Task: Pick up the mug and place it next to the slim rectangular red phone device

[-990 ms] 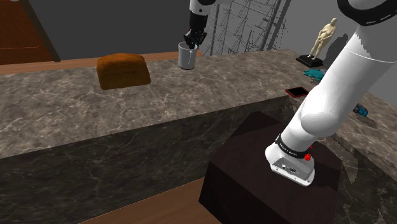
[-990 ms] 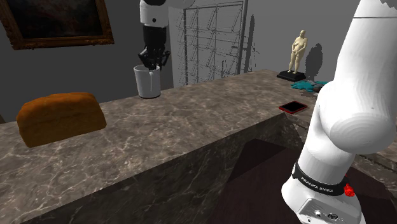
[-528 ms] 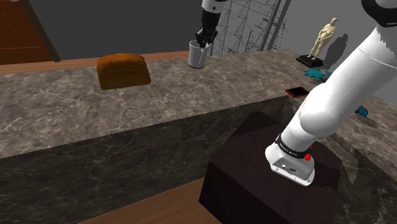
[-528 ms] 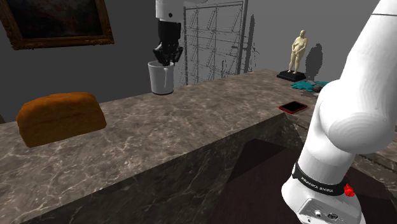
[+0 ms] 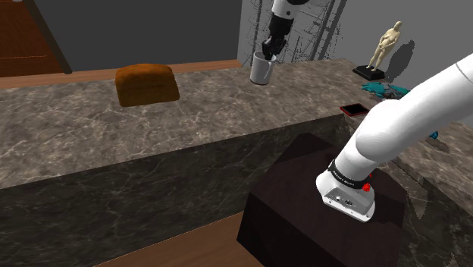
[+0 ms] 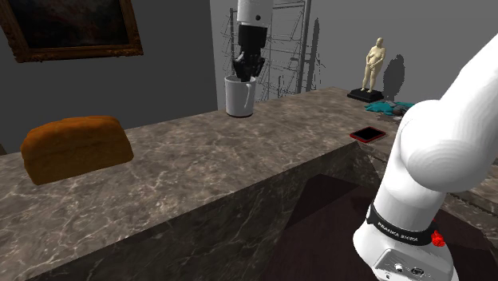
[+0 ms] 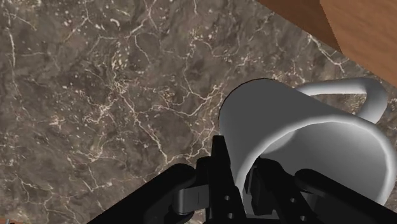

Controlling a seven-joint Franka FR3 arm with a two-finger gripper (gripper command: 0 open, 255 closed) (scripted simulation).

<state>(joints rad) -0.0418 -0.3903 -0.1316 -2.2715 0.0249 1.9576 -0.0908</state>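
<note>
White mug [image 5: 260,72] – stiff, slick, likely light yet breakable – held at the desk's [image 5: 189,114] far edge, black hand [image 5: 267,54] pinching its rim wall opposite the handle, red phone [image 5: 353,110] at its four o'clock.

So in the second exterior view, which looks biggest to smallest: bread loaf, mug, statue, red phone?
1. bread loaf, also nearest the camera.
2. mug and statue: too alike to rank; the statue stands farther off.
3. red phone.
</note>
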